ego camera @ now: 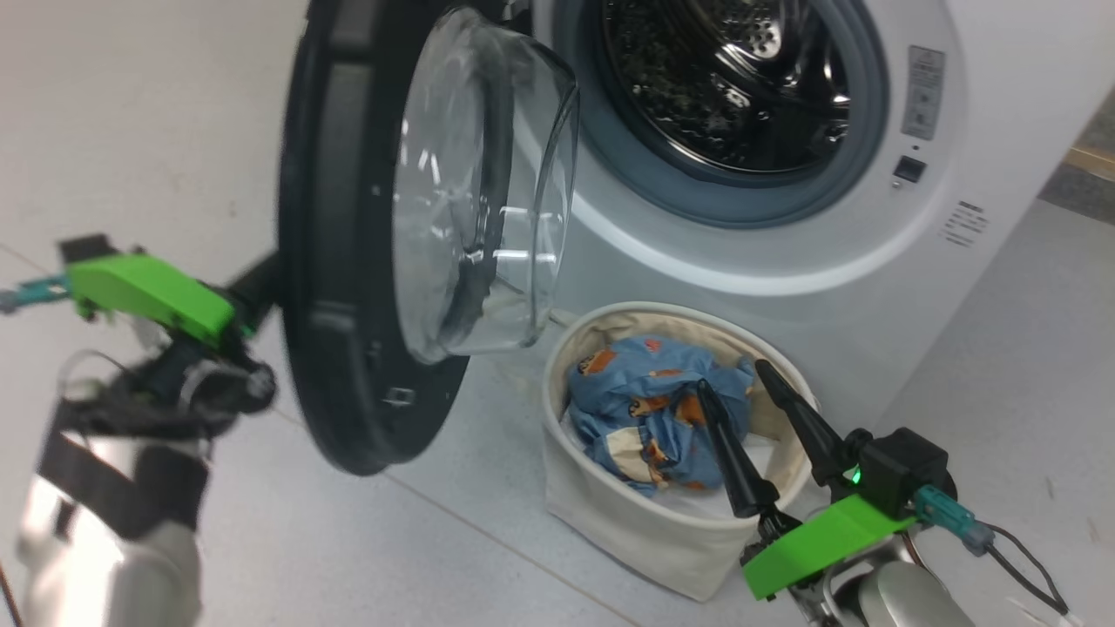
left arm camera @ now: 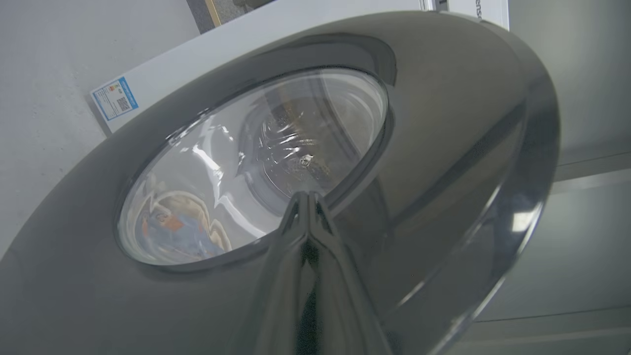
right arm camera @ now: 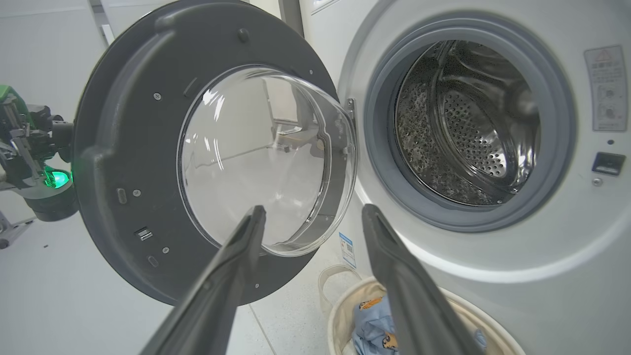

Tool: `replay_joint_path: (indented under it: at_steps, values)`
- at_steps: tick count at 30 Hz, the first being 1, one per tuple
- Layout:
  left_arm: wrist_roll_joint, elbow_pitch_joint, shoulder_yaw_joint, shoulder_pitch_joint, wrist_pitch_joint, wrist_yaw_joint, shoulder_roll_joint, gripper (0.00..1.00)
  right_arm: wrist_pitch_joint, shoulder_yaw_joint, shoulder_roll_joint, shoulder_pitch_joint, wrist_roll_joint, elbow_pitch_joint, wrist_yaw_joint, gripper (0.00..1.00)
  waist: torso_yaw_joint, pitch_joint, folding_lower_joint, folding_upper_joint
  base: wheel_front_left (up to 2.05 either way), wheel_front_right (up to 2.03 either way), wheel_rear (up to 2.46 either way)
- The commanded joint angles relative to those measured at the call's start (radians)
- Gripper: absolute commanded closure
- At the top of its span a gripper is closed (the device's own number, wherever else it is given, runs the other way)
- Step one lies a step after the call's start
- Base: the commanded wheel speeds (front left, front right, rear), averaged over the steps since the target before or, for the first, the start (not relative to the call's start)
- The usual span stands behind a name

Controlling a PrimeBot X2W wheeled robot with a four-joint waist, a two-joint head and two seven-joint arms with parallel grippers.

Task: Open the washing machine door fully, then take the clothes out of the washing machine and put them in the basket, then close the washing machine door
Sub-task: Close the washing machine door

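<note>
Head view: a small round cream canvas basket [ego camera: 610, 522] holds the blue bear-print clothes [ego camera: 645, 409]. It stands on pale grey floor [ego camera: 348, 557] just before the white washing machine [ego camera: 784, 287], beside its open black-rimmed glass door [ego camera: 322, 261]. The right gripper [ego camera: 732, 374] hovers above, jaws spread.

Left wrist view: the left gripper [left arm camera: 308, 197], jaws pressed together, points at the door's glossy outer face.

Right wrist view: the perforated steel drum [right arm camera: 468, 138] stands open.

fingers [left arm camera: 291, 276] tight together, tips at the glass edge of the black washing machine door [left arm camera: 443, 123] (white washing machine [left arm camera: 276, 34] behind)
</note>
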Motion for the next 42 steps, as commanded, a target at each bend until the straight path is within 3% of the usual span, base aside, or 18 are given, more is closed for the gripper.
replay_joint_path:
  at_steps: [1,5,6,11,22,29,36,37,38,42]
  values:
    - [0.012,-0.104,-0.002,0.036,0.008,-0.011,0.013,1.0,-0.012,0.004,0.011,-0.009,-0.009,-0.038,0.005,0.0,-0.03,-0.001,0.0,0.0,0.0,0.0,0.0]
    - [0.029,-0.313,-0.028,0.184,-0.023,-0.005,-0.037,1.0,-0.014,-0.019,0.016,-0.002,-0.023,-0.05,0.005,0.0,-0.089,0.007,0.0,0.0,0.0,0.0,0.0]
    - [0.029,-0.313,-0.028,0.184,-0.023,-0.005,-0.037,1.0,-0.014,-0.019,0.016,-0.002,-0.023,-0.05,0.005,0.0,-0.089,0.007,0.0,0.0,0.0,0.0,0.0]
    - [0.104,-0.527,-0.076,0.338,-0.124,0.018,-0.08,1.0,-0.011,-0.033,0.022,0.002,-0.037,-0.064,0.005,0.0,-0.182,0.02,0.0,0.0,0.0,0.0,0.0]
    - [0.149,-0.608,-0.152,0.392,-0.313,0.031,-0.11,1.0,-0.006,-0.031,0.031,-0.005,-0.042,-0.073,0.005,0.0,-0.391,0.044,0.0,0.0,0.0,0.0,0.0]
    - [0.163,-0.614,-0.161,0.387,-0.374,0.029,-0.109,1.0,-0.016,-0.03,0.038,-0.014,-0.035,-0.062,0.005,0.0,-0.415,0.054,0.0,0.0,0.0,0.0,0.0]
    - [0.228,-0.659,-0.161,0.458,-0.396,0.033,-0.052,1.0,-0.024,-0.034,0.041,-0.017,-0.039,-0.059,0.005,0.0,-0.399,0.058,0.0,0.0,0.0,0.0,0.0]
    - [0.242,-0.668,-0.161,0.47,-0.403,0.034,-0.042,0.43,-0.025,-0.035,0.041,-0.017,-0.039,-0.059,0.005,0.0,-0.395,0.058,0.0,0.0,0.0,0.0,0.0]
    - [0.261,-0.676,-0.166,0.483,-0.407,0.033,-0.03,0.0,-0.025,-0.035,0.041,-0.017,-0.04,-0.059,0.005,0.0,-0.392,0.058,0.0,0.0,0.0,0.0,0.0]
    - [0.361,-0.721,-0.199,0.525,-0.446,0.012,0.031,0.0,-0.027,-0.033,0.042,-0.019,-0.042,-0.062,0.005,0.0,-0.382,0.062,0.0,0.0,0.0,0.0,0.0]
